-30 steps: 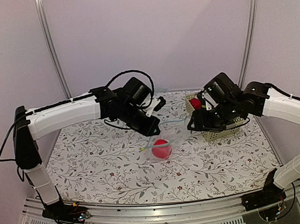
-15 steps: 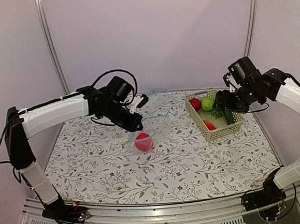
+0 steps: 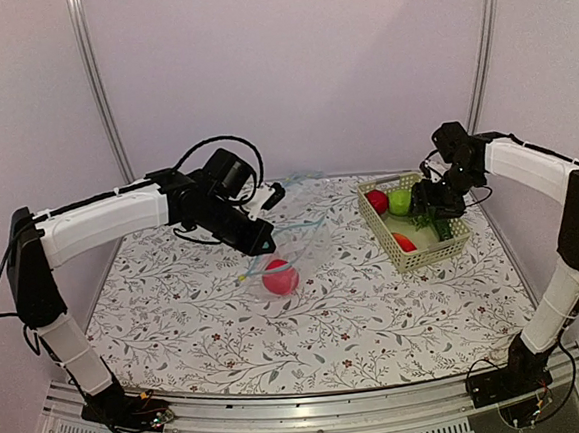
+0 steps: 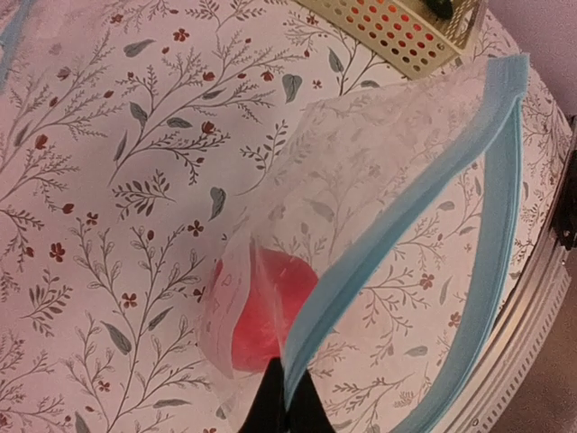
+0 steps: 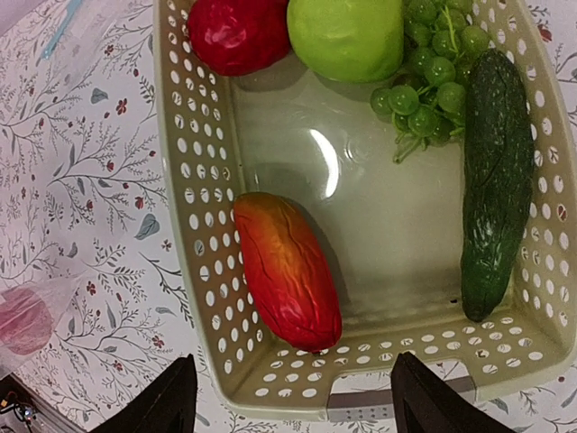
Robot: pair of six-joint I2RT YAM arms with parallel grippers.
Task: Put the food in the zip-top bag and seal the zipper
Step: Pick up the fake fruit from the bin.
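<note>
Left pincer [image 4: 281, 410], mostly cropped, pinches zip-top bag [image 4: 361, 180]; right pincer [image 5: 293, 406] spread above basket [image 5: 194, 225].

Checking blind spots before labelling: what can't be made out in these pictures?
- Left wrist: left pincer cut off by the bottom edge; only dark tips at the zipper show.
- Left wrist: round red fruit blurred behind the crinkly zip-top bag.
- Right wrist: right pincer cut off by the bottom edge.

R hand [image 3: 435, 208] swung off bag [image 3: 297, 246] to basket [image 3: 413, 258].
</note>
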